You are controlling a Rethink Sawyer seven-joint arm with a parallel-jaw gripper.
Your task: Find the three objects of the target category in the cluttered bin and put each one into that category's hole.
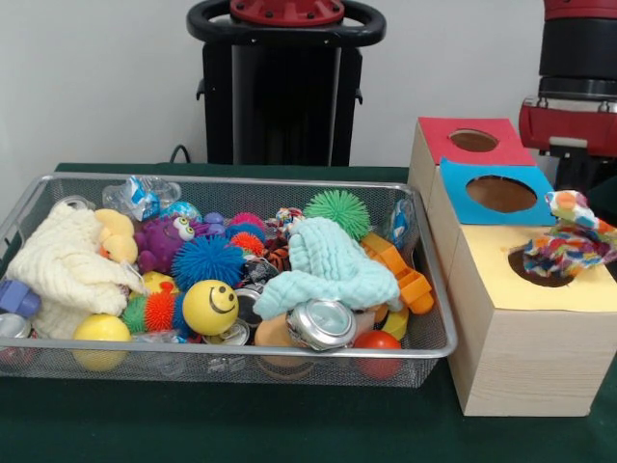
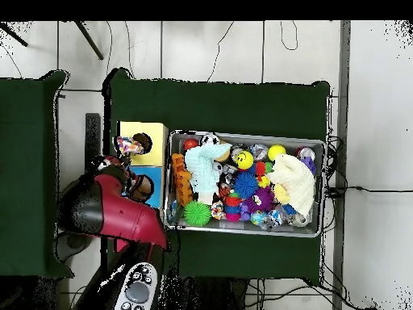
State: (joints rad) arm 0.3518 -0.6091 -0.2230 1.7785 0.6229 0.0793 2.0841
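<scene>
Front view: a blotched fabric piece (image 1: pixel 571 239) is seen over the hole (image 1: pixel 536 271) in the yellow-topped box (image 1: pixel 525 333), right of the bin (image 1: pixel 231 362). Behind, the fingers are hidden; their state cannot be told.

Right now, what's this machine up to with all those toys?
The red robot arm is sorting. One blotchy printed fabric piece is at the hole in the yellow-topped box, partly over the opening, not yet dropped through. The wire bin beside it is full of balls, cloths and cans.
</scene>
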